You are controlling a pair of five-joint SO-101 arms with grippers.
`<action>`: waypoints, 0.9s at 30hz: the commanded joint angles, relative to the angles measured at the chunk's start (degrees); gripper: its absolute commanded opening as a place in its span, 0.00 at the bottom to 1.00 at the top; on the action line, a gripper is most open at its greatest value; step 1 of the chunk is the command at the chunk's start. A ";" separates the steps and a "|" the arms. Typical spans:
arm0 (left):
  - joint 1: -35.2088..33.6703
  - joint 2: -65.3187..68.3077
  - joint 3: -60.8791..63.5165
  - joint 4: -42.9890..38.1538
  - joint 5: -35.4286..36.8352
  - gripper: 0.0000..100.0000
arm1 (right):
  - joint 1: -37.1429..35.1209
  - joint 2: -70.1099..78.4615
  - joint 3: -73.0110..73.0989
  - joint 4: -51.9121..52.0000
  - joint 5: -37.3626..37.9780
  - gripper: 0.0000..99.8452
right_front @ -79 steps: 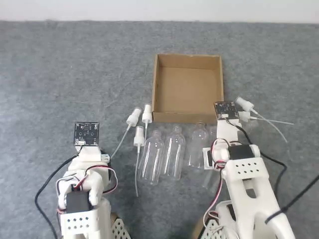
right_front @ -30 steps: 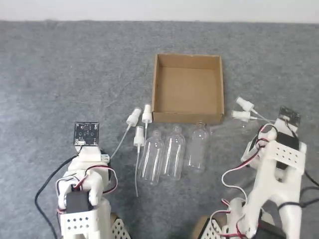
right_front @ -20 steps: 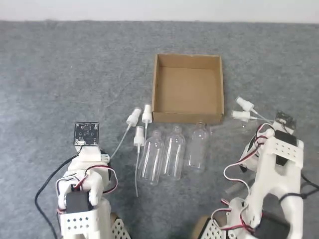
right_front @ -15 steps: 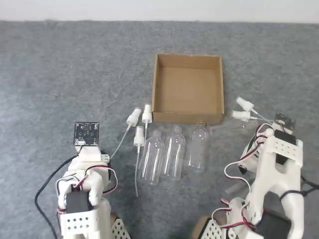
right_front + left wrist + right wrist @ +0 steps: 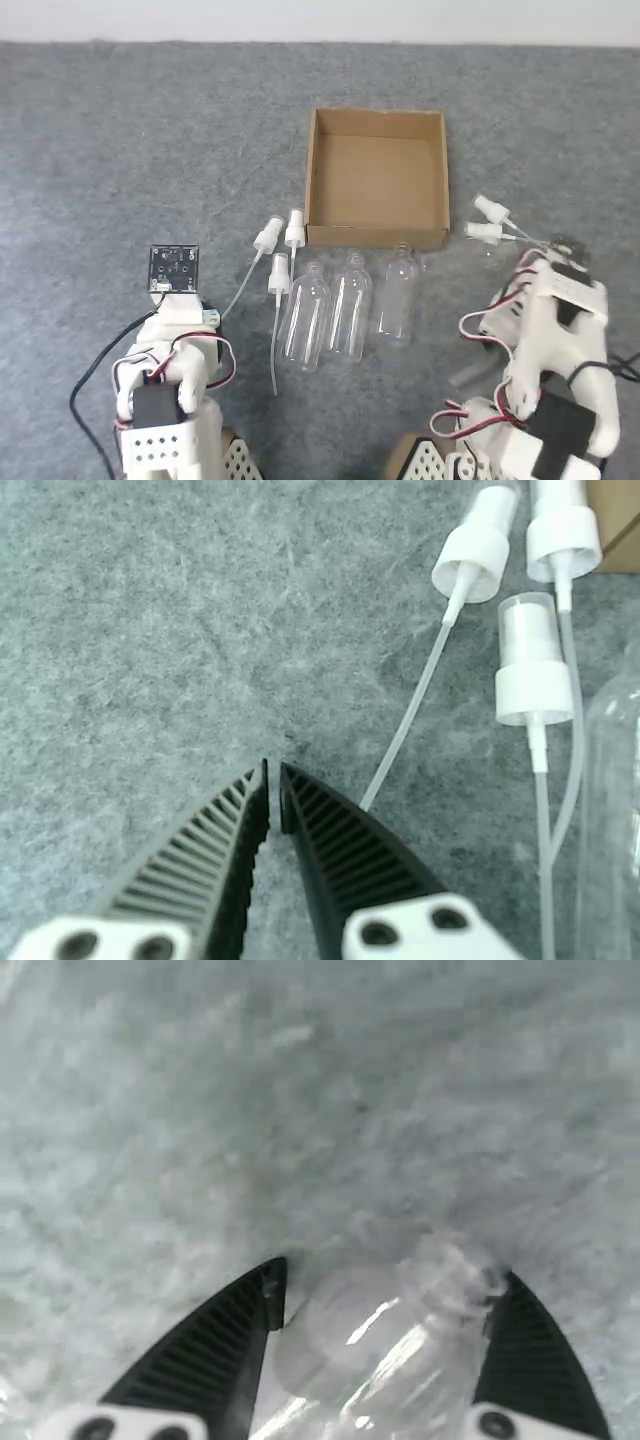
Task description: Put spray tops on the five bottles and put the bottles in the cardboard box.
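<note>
No spray tops (image 5: 294, 230) fitted, nothing placed in cardboard box (image 5: 376, 237). Three bottles (image 5: 350, 305) laid near box. Fourth bottle (image 5: 375, 1335) clamped by right tool (image 5: 390, 1275); left tool (image 5: 273, 771) closed, unladen.

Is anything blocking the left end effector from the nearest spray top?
Nothing visible. Bare grey carpet lies between the left end effector and the spray tops; one top's dip tube points toward it.
</note>
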 commanded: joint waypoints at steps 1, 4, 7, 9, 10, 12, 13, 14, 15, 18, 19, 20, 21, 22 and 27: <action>-0.09 0.00 -0.66 -1.23 -0.26 0.01 | 7.60 -0.31 -4.04 -3.47 9.76 0.27; -0.09 0.00 -0.66 -1.23 -0.26 0.01 | 13.14 -0.31 -5.36 -4.53 16.26 0.27; -0.09 0.00 -0.66 -1.23 -0.26 0.01 | 17.10 -0.22 -5.54 -6.11 16.62 0.21; 0.00 0.00 -0.66 -1.23 -0.26 0.01 | 18.07 0.04 -5.45 -5.14 16.53 0.16; 0.00 0.00 -0.66 -1.23 -0.26 0.01 | 17.98 0.13 -5.45 -3.82 16.53 0.16; 0.00 0.00 -0.66 -1.23 -0.26 0.01 | 17.89 -0.22 -5.45 -1.10 16.53 0.19; 0.00 0.00 -0.66 -1.23 -0.26 0.01 | 17.89 -0.31 -5.63 0.04 16.53 0.22; 0.00 0.00 -0.66 -1.23 -0.26 0.01 | 17.89 -0.31 -5.71 0.75 16.53 0.24; 0.00 0.00 -0.66 -1.23 -0.26 0.01 | 17.89 -0.31 -5.71 0.92 16.53 0.25; -0.09 0.00 -0.66 -1.23 -0.26 0.01 | 17.89 -0.31 -5.71 1.63 16.44 0.23; -0.09 0.00 -0.66 -1.23 -0.26 0.01 | 17.98 -0.31 -5.63 1.71 16.44 0.23; -0.09 0.00 -0.66 -1.23 -0.26 0.01 | 18.07 -0.31 -5.45 1.80 16.44 0.23; -0.09 0.00 -0.66 -1.23 -0.26 0.01 | 18.07 -0.31 -5.45 2.68 16.44 0.23; -0.09 0.00 -0.66 -1.23 -0.26 0.01 | 18.07 -0.31 -5.54 3.56 16.44 0.23; -0.09 0.00 -0.66 -1.23 -0.26 0.01 | 17.98 -0.40 -7.82 4.53 14.33 0.26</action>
